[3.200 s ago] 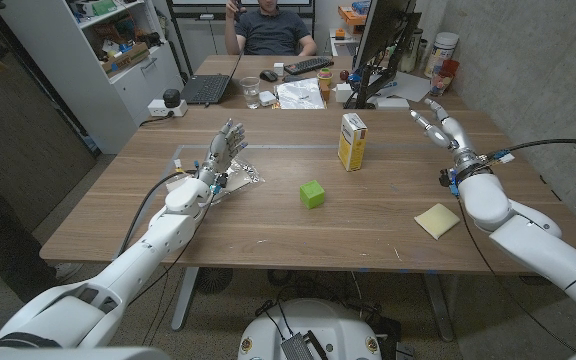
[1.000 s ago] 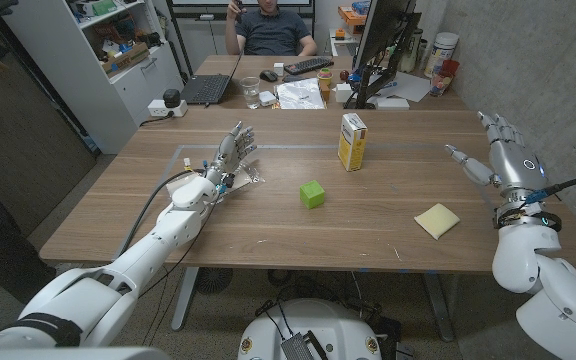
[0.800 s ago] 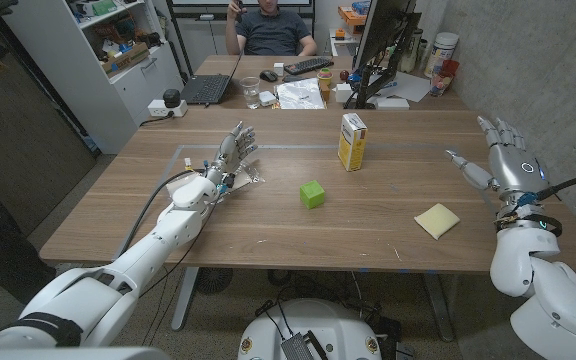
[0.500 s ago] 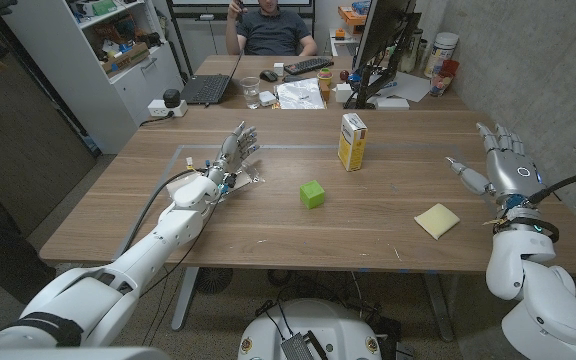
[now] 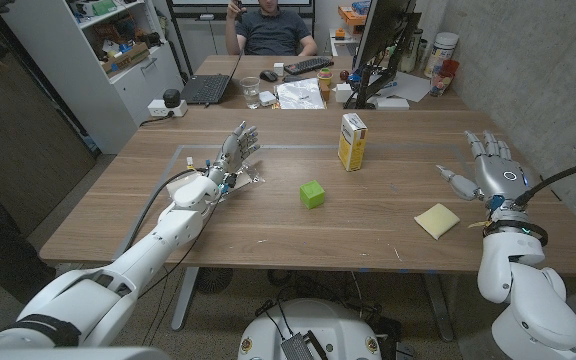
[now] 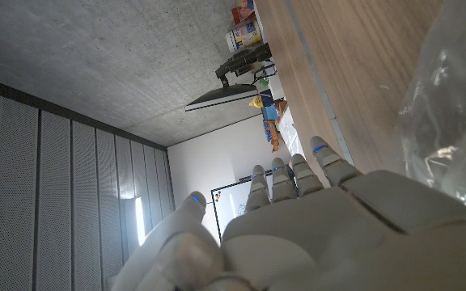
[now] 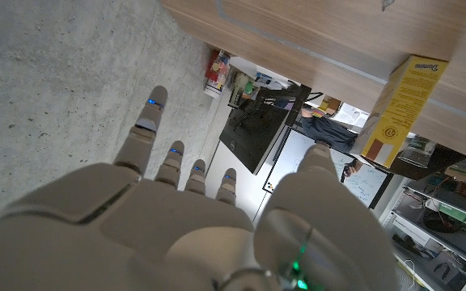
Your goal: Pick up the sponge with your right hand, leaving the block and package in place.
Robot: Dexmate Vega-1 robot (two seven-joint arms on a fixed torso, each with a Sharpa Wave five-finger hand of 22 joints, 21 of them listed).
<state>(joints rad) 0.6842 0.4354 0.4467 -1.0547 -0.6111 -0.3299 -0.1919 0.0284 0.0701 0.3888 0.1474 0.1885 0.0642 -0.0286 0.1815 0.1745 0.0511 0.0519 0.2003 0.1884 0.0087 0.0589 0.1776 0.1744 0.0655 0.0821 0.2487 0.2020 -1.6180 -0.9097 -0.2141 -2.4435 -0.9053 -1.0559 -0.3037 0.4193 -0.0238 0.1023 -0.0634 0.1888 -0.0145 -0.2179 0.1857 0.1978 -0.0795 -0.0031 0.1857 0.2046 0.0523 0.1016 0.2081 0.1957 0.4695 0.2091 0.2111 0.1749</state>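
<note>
Your left hand (image 5: 230, 160) rests with fingers spread, holding nothing. The green block (image 5: 312, 193) sits mid-surface, the yellow package (image 5: 352, 141) upright behind it. The sponge (image 5: 436, 220) lies near your right hand (image 5: 490, 177), its fingers splayed and empty.

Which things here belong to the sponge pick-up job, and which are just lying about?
Job: sponge, right hand.

Lying about: green block, yellow package, clear plastic wrap by the left hand, laptop, keyboard, monitor.
</note>
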